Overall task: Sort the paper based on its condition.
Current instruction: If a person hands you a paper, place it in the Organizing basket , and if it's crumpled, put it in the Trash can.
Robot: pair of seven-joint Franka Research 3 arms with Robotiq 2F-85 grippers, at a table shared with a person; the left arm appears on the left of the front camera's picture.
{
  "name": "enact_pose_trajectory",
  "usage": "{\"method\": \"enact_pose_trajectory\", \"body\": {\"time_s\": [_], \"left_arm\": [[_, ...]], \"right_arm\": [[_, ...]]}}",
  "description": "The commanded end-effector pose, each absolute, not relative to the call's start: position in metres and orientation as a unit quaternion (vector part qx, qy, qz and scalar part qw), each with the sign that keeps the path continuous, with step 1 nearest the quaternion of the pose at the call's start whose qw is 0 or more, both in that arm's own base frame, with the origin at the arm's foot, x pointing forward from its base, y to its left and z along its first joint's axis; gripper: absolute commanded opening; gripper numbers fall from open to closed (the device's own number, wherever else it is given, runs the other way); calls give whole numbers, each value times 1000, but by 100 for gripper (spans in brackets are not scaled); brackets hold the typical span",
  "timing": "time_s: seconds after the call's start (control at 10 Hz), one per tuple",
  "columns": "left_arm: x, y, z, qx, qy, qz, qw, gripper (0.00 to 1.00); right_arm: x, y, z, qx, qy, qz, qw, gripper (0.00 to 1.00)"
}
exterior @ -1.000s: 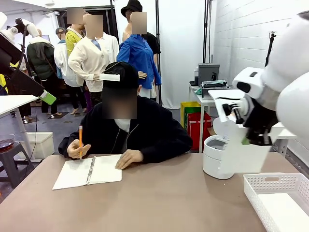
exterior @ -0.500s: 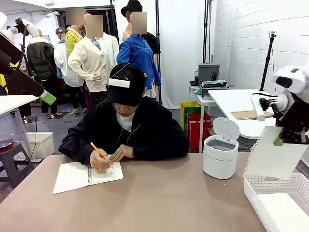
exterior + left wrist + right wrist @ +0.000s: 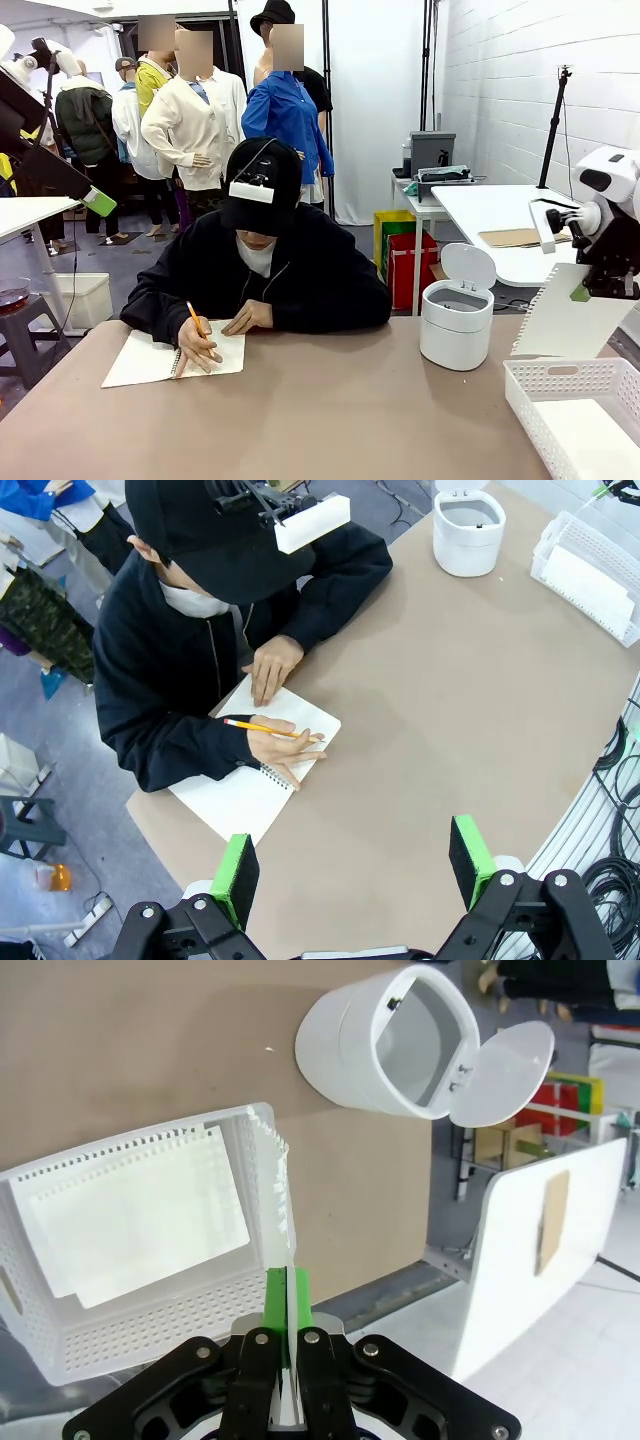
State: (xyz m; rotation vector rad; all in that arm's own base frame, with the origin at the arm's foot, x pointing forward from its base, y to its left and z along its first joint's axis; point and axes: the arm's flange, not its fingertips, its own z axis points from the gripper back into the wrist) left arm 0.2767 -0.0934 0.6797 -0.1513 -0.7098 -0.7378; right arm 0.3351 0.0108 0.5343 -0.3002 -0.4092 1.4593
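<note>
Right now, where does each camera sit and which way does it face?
Front: fixed between the arms, facing the person across the table; right gripper holds a paper sheet.
Left wrist: high, looking down at the notebook; open left gripper.
Right wrist: looking down the sheet at the basket.
Shared: all three show the white bin.

No text, label, brand, number or sign can be read anywhere. The notebook (image 3: pixel 262 770) page under the person's pencil (image 3: pixel 258 727) looks blank from here, any writing too small to tell. The held paper (image 3: pixel 570 325), the basket (image 3: pixel 578 412), the bin (image 3: pixel 455 324) and the person's cap (image 3: pixel 262 186) carry no legible print.
</note>
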Motion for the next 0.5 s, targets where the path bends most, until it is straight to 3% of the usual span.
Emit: {"method": "enact_pose_trajectory", "body": {"time_s": [0.0, 0.4], "left_arm": [[277, -93, 680, -72, -339, -353, 869, 100], [277, -93, 680, -72, -339, -353, 869, 100]], "right_arm": [[328, 12, 539, -133, -187, 662, 714, 0], [345, 16, 504, -144, -170, 716, 662, 0]]}}
